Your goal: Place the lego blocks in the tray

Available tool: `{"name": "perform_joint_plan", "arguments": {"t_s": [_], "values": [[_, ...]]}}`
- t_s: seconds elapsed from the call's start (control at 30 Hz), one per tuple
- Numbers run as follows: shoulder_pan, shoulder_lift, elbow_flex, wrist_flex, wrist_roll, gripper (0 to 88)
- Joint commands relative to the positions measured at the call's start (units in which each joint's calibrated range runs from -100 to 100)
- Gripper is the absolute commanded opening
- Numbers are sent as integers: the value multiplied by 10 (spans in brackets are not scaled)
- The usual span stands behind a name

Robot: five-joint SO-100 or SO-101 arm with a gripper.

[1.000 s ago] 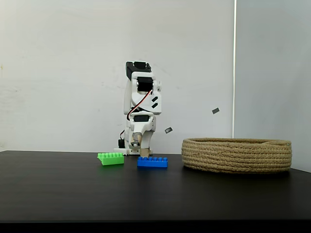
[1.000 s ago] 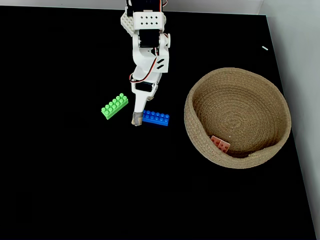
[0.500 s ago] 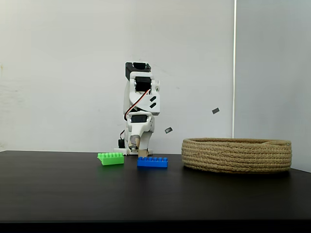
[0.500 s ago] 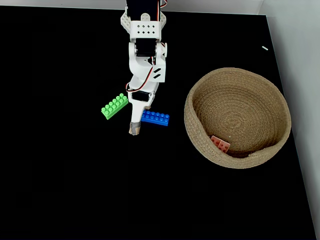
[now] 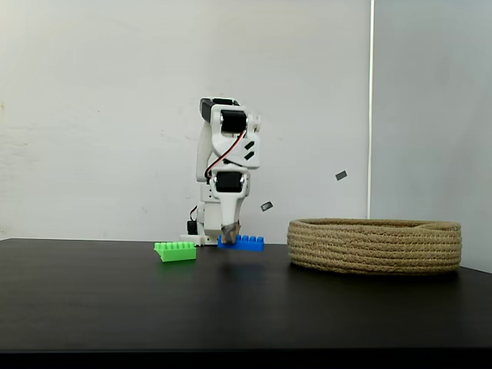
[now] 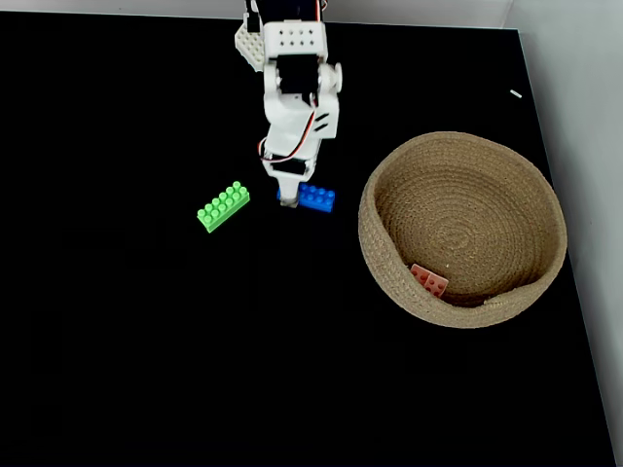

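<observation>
Fixed view from above shows my gripper (image 6: 288,201) touching the blue brick's (image 6: 317,197) left end, its long axis running rightward toward the basket (image 6: 394,282); the jaws grip it.

Just above the black table (image 6: 117,321), a blue brick (image 6: 317,197) is seen held at its left end by the gripper (image 6: 287,198) of the white arm (image 6: 292,92). A green brick (image 6: 223,206) lies just left. A pink brick (image 6: 428,280) rests inside the rope basket (image 6: 389,282).
</observation>
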Motion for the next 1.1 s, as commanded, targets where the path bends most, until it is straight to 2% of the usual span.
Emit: {"name": "perform_joint_plan", "arguments": {"t_s": [0.0,0.13,0.2,0.37,0.5,0.67,0.83,0.97,1.07], "values": [[-97,-164,-101,137,-47,0],[-210,-237,-99,77,-124,0],[-247,-249,-78,19,-146,0],[-286,-219,18,-140,-136,2],[-276,-175,14,-155,-118,5],[-273,-133,-24,-142,-119,243],[-270,-118,-64,-78,-97,444],[-222,-116,-129,5,-63,462],[-160,-138,-160,50,-5,474]]}}
